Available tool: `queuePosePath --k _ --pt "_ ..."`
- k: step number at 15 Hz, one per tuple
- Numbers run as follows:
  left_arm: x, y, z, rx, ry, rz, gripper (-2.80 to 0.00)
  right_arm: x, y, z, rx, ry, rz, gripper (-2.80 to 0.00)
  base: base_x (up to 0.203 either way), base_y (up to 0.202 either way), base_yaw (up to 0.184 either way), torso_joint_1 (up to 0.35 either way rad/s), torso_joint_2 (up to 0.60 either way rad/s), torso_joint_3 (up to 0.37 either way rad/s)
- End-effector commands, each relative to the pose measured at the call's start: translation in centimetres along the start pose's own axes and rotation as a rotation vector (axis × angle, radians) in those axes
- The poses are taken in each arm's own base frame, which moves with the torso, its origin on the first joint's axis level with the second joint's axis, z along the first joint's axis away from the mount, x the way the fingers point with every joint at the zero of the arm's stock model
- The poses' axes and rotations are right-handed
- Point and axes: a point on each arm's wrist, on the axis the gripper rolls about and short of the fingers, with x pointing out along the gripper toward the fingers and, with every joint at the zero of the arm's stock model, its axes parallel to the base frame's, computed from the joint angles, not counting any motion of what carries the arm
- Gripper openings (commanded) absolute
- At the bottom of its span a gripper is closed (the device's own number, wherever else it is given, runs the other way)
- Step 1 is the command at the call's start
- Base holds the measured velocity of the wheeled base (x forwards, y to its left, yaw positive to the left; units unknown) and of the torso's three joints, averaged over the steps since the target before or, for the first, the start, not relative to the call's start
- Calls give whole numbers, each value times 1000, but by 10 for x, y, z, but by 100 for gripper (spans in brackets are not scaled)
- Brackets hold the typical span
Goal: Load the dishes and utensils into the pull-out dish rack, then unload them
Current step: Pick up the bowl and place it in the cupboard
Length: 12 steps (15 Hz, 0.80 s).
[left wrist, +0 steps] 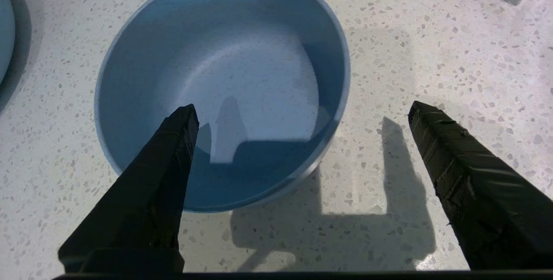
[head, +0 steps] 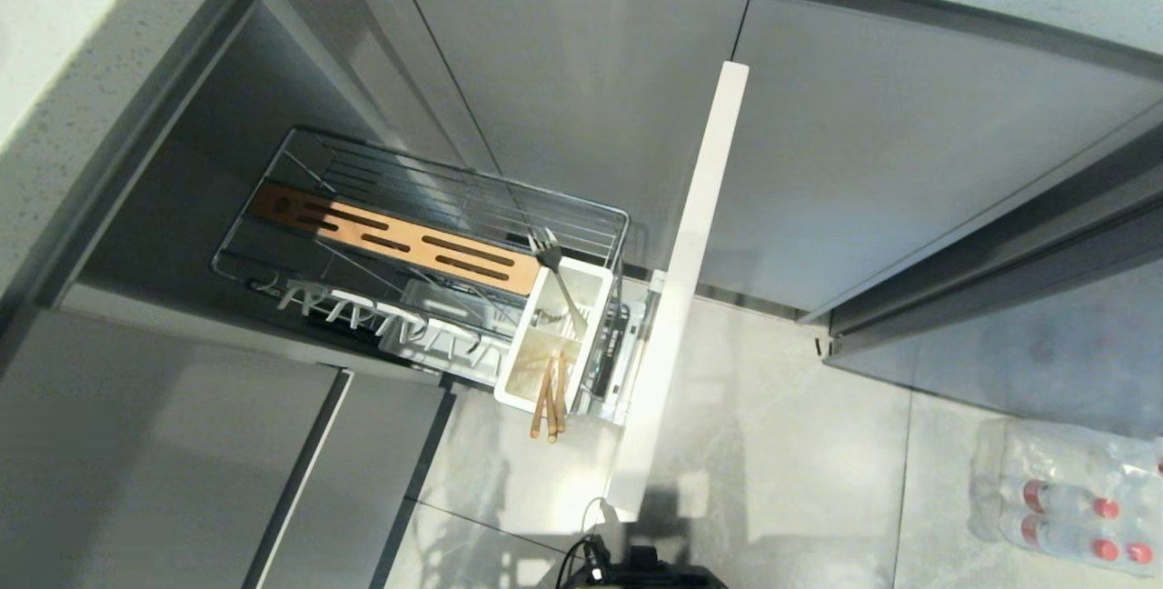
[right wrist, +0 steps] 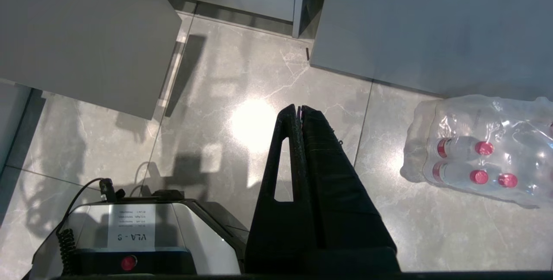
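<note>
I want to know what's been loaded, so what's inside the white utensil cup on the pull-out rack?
The white utensil cup holds the fork, tines up in its far section, and the wooden chopsticks sticking out of its near section. Their lower ends are hidden inside the cup.

Blue bowl (left wrist: 222, 85) upright — fork (head: 556, 271) in rack (head: 454, 234)

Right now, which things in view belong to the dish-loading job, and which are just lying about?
Part of the job:
- blue bowl on the counter, under the open left gripper
- fork and chopsticks in the white cup
- pull-out rack

Lying about:
- pack of water bottles on the floor
- right gripper, shut and parked over the floor
</note>
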Motion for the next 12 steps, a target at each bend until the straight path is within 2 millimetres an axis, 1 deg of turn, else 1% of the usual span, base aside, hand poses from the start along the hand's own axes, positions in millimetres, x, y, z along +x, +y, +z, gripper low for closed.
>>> queuePosePath --k 1,3,4,5,12 --pt "0 0 -1 -3 7 1 0 0 0 0 1 1 0 -280 0 0 0 0 0 0" --pt "0 0 -2 -4 12 1 0 0 0 0 0 1 -1 -280 0 0 0 0 0 0" --pt "1 0 -3 -5 14 2 -184 0 0 0 0 1 0 -280 0 0 0 0 0 0" --pt "0 0 -3 -5 15 2 -280 0 0 0 1 1 -1 -280 0 0 0 0 0 0" --pt "-4 1 -7 -8 31 2 -280 0 0 0 1 1 0 -280 0 0 0 0 0 0"
